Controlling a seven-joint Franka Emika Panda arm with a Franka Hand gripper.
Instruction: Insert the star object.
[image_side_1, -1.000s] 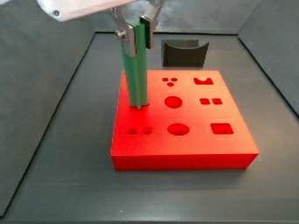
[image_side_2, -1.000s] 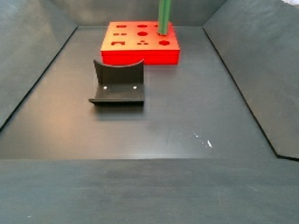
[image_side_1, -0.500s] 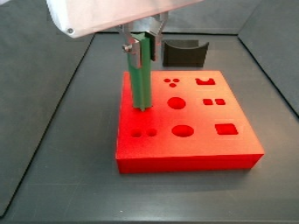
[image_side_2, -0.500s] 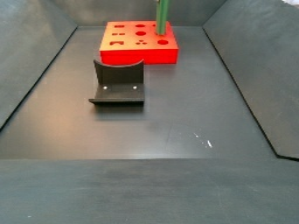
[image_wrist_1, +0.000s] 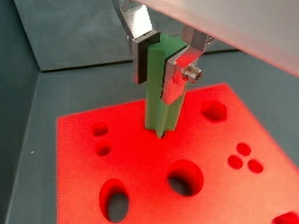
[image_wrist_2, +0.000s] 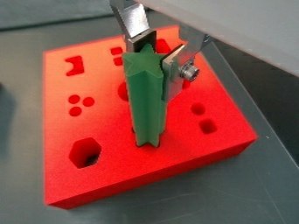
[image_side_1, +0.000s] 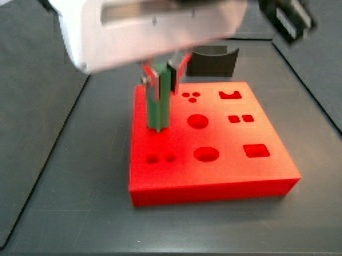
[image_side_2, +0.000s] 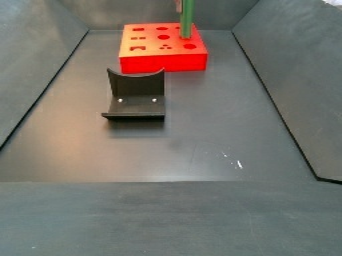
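The green star peg (image_wrist_1: 160, 105) stands upright over the red block (image_wrist_1: 228, 144), which has shaped holes. My gripper (image_wrist_1: 160, 68) is shut on the peg's upper part, with silver fingers (image_wrist_2: 174, 72) on both sides. The peg's star-shaped top shows in a wrist view (image_wrist_2: 142, 70). Its lower end meets the block's top face (image_wrist_2: 47, 114) near one edge; how deep it sits is hidden. In both side views the peg (image_side_1: 159, 100) (image_side_2: 187, 20) rises from the block (image_side_1: 214, 185) (image_side_2: 160, 63). The gripper (image_side_1: 160, 72) is partly covered by the arm's white body.
A dark grey curved block (image_side_1: 210, 60) stands behind the red block in one side view and lies nearer the camera on the dark floor in the other (image_side_2: 135, 95). Dark sloping walls (image_side_2: 40, 90) surround the floor.
The arm's white body has dropped and now fills the top of a side view. The gripper still holds the peg, and less of the peg shows above the block.
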